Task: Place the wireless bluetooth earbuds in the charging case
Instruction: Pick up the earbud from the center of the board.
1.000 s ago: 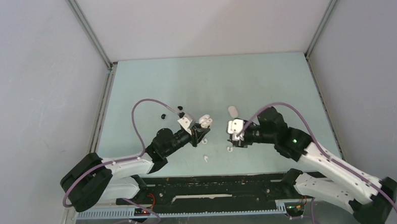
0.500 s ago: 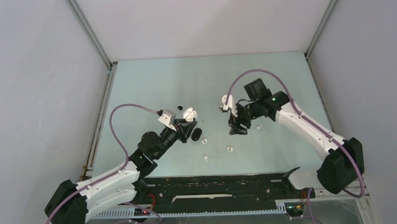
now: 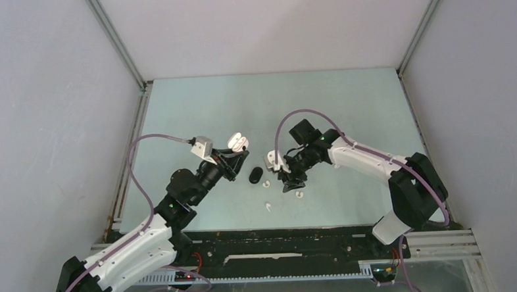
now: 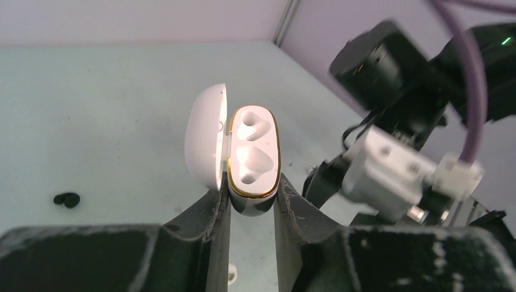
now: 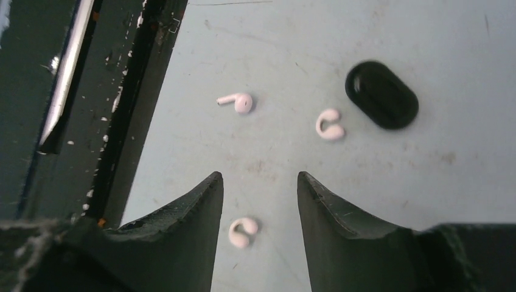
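Note:
My left gripper [image 3: 236,157] is shut on an open white charging case [image 3: 237,143] and holds it above the table. In the left wrist view the case [image 4: 252,155] shows two empty sockets, with its lid [image 4: 205,134] swung to the left. My right gripper [image 3: 290,182] is open and empty, low over the table. One white earbud [image 5: 243,232] lies on the table between its fingers. Two more white earbuds [image 5: 238,102] [image 5: 329,125] lie ahead of it. In the top view white earbuds lie apart [image 3: 267,184] [image 3: 300,193] [image 3: 269,205]. A black earbud [image 4: 67,199] lies far left.
A closed black oval case [image 3: 256,176] lies on the table between the two grippers, and it also shows in the right wrist view [image 5: 381,94]. The black rail at the table's near edge [image 5: 115,121] shows on the left of the right wrist view. The right arm's wrist [image 4: 389,173] is close to the held case.
My left gripper has drawn back to the left with the open white case. My right arm has swung left and down over the white earbuds beside the black case.

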